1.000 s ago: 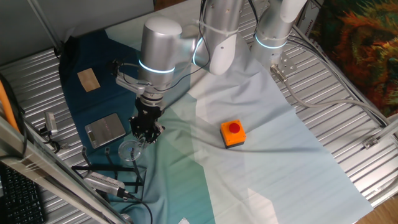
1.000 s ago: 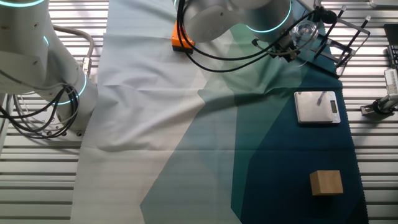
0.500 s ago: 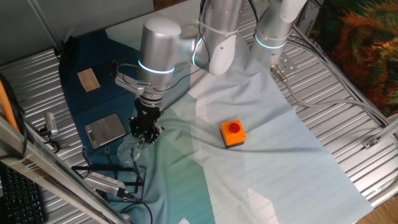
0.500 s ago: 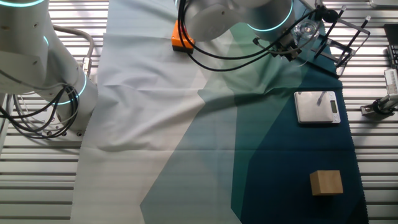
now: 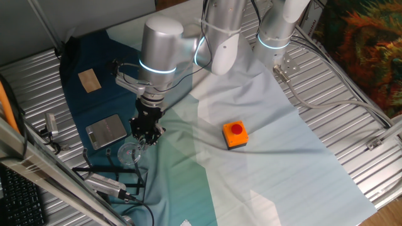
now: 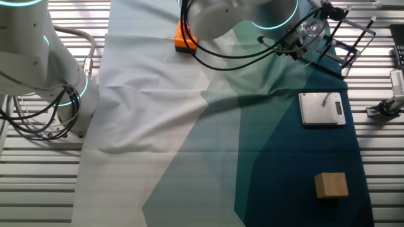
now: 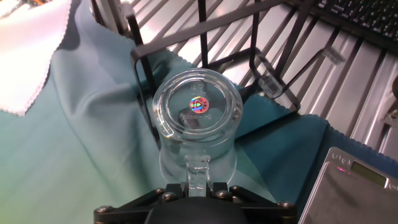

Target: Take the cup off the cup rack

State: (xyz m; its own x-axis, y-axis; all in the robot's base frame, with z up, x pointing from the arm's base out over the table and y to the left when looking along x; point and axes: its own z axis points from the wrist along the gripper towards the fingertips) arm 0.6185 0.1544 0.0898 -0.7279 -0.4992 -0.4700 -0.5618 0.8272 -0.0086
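The cup (image 7: 198, 112) is a clear glass with a small handle, seen bottom-on with a round sticker at its centre. My gripper (image 7: 197, 183) is shut on the handle, which sits between the black fingers. The cup rack (image 7: 205, 25) of thin black rods stands right behind the cup; I cannot tell whether the cup still hangs on a prong. In one fixed view the gripper (image 5: 143, 139) holds the cup (image 5: 130, 152) just above the rack (image 5: 107, 171). In the other fixed view the cup (image 6: 310, 29) is beside the rack (image 6: 350, 38), with the gripper (image 6: 297, 45) at its left.
A flat grey scale (image 5: 105, 130) lies beside the rack and shows in the hand view (image 7: 354, 193). A wooden block (image 5: 89, 80) lies farther off. An orange button box (image 5: 235, 135) sits on the pale cloth. A silver cylindrical tool (image 5: 103, 185) with cables lies by the rack.
The gripper and the cup have shifted only very slightly toward the rack side. The grip on the handle is unchanged.
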